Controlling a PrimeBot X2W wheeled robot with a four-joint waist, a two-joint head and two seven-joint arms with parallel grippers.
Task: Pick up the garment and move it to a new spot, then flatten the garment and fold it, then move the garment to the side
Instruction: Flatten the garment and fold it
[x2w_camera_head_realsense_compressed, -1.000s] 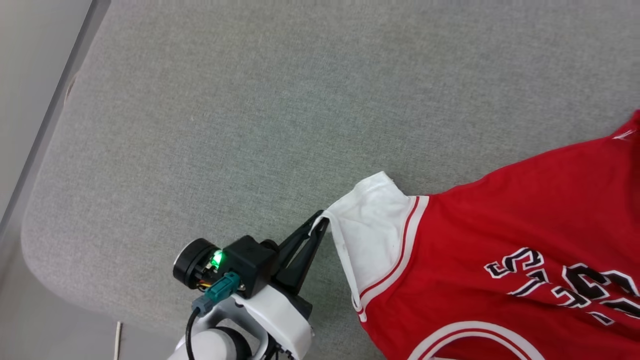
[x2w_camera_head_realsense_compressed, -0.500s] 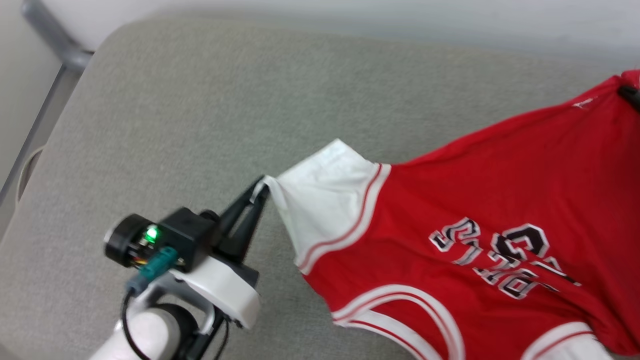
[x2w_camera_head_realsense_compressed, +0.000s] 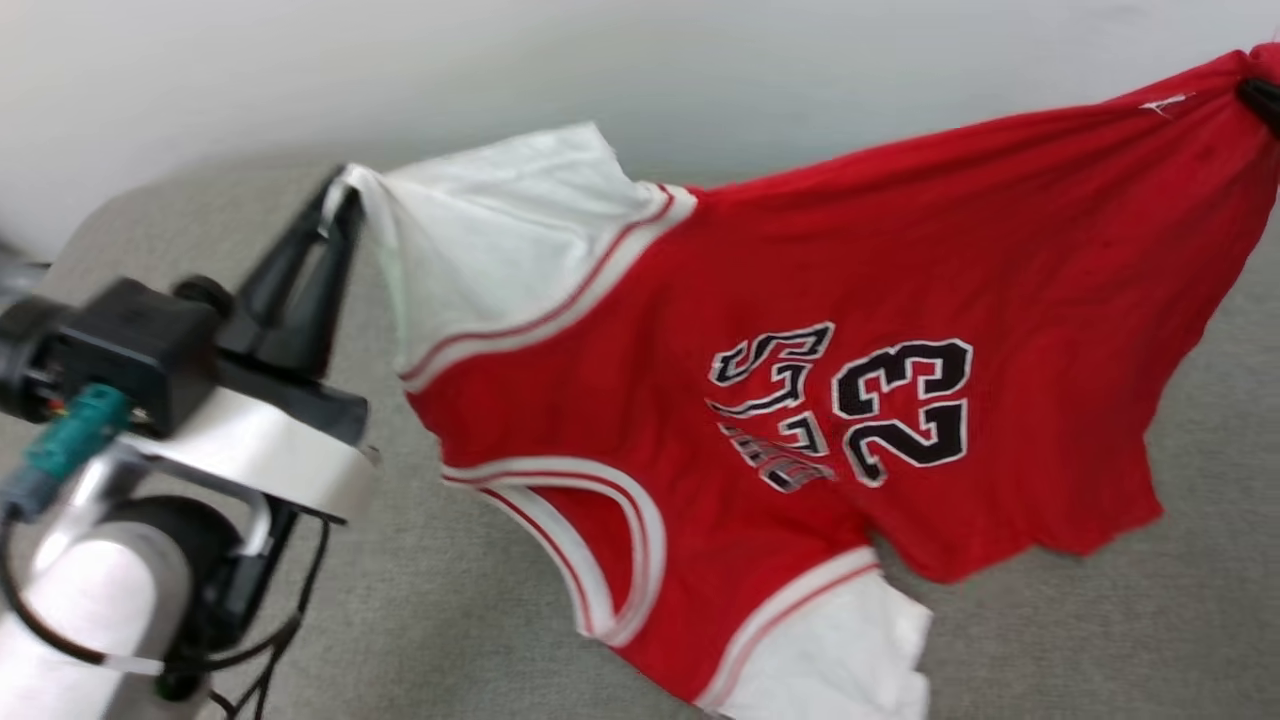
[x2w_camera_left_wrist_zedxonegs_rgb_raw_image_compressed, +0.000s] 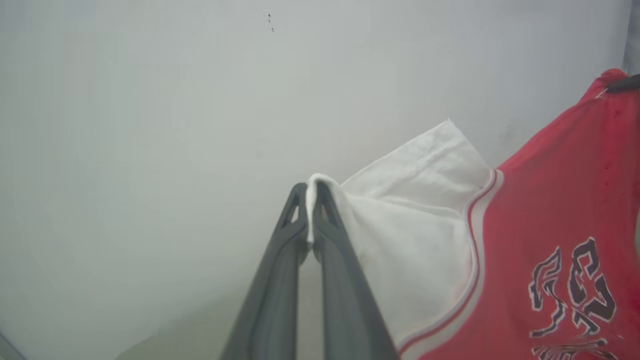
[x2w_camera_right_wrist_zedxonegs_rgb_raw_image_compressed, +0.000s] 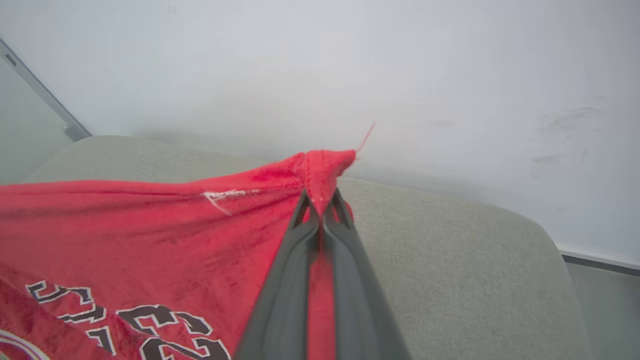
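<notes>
The garment (x2w_camera_head_realsense_compressed: 800, 300) is a red jersey with white sleeves, striped trim and black-and-white lettering with "23". It hangs stretched in the air above the grey table (x2w_camera_head_realsense_compressed: 450, 620), front facing the head camera. My left gripper (x2w_camera_head_realsense_compressed: 340, 200) is shut on the tip of one white sleeve (x2w_camera_left_wrist_zedxonegs_rgb_raw_image_compressed: 400, 220), as the left wrist view shows with my left gripper (x2w_camera_left_wrist_zedxonegs_rgb_raw_image_compressed: 311, 187) pinching white cloth. My right gripper (x2w_camera_right_wrist_zedxonegs_rgb_raw_image_compressed: 320, 200) is shut on a red corner of the garment (x2w_camera_right_wrist_zedxonegs_rgb_raw_image_compressed: 150, 225); in the head view its dark fingertips (x2w_camera_head_realsense_compressed: 1262, 95) show at the far right edge. The other white sleeve (x2w_camera_head_realsense_compressed: 840, 650) dangles low.
A pale wall (x2w_camera_head_realsense_compressed: 600, 60) rises behind the grey padded table, whose rounded corner (x2w_camera_right_wrist_zedxonegs_rgb_raw_image_compressed: 540, 235) shows in the right wrist view. A metal frame bar (x2w_camera_right_wrist_zedxonegs_rgb_raw_image_compressed: 45, 95) runs at the left of that view. Cables hang under my left forearm (x2w_camera_head_realsense_compressed: 90, 600).
Both grippers have lifted the garment off the table, so it now hangs stretched between them. The head camera has tilted up, bringing the wall into view.
</notes>
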